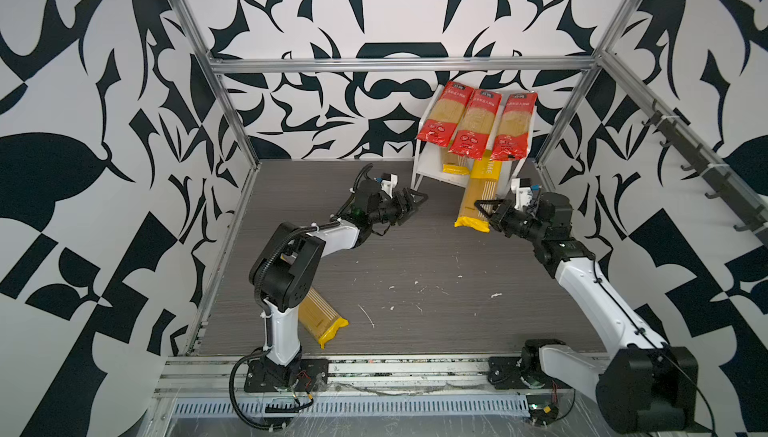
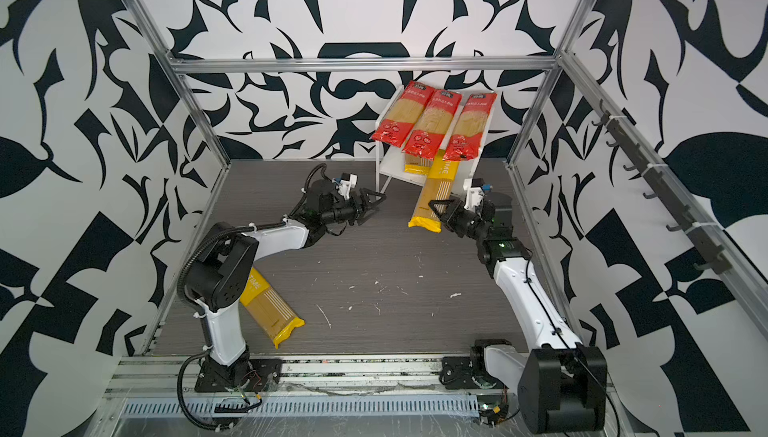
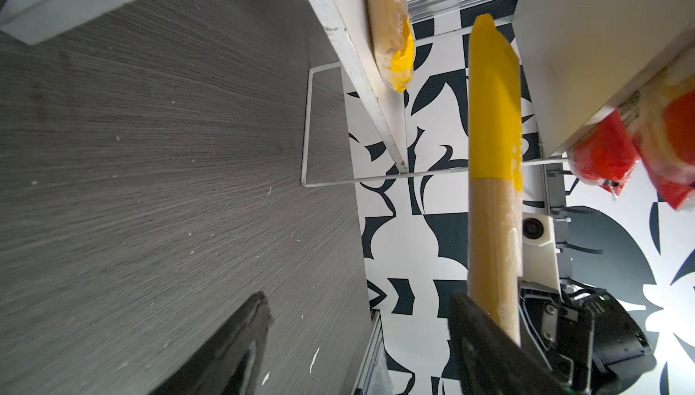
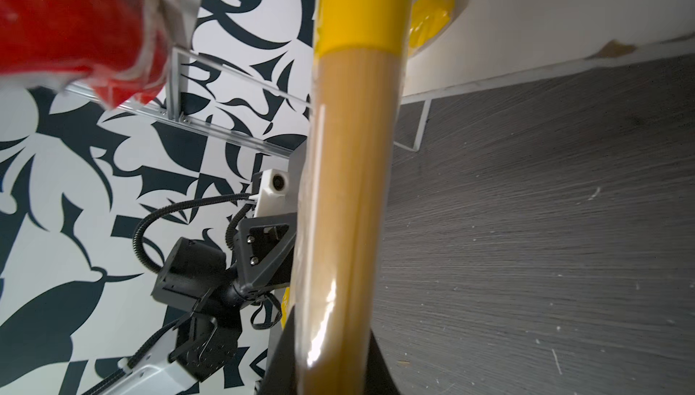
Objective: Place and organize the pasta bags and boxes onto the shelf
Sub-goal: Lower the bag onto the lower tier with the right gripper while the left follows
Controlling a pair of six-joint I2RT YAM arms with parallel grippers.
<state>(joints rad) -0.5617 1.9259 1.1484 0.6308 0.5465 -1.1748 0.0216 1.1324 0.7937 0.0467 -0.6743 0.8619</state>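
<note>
Three red-ended spaghetti packets (image 1: 471, 123) on the top tier of one white shelf (image 1: 432, 169), three yellow-ended packets, lower-tier packet (image 1: 454, 163), slanting packet (image 1: 478, 198) at the shelf's front, loose packet (image 1: 322, 316) near the front left corner of the surface (image 1: 415, 268), two tools, left tool (image 1: 415, 202), right tool (image 1: 484, 210).

Reaches forward with the left arm (image 1: 332, 236), elbow bent, forearm slanting up toward the middle. Holds the left gripper (image 1: 415, 203) level, jaws wide apart, nothing between them. Stretches the right arm (image 1: 590, 285) forward and inward, with the right gripper (image 1: 483, 209) clamped on the lower part of a yellow-ended spaghetti packet (image 1: 478, 187). Points both grippers at each other, apart.
</note>
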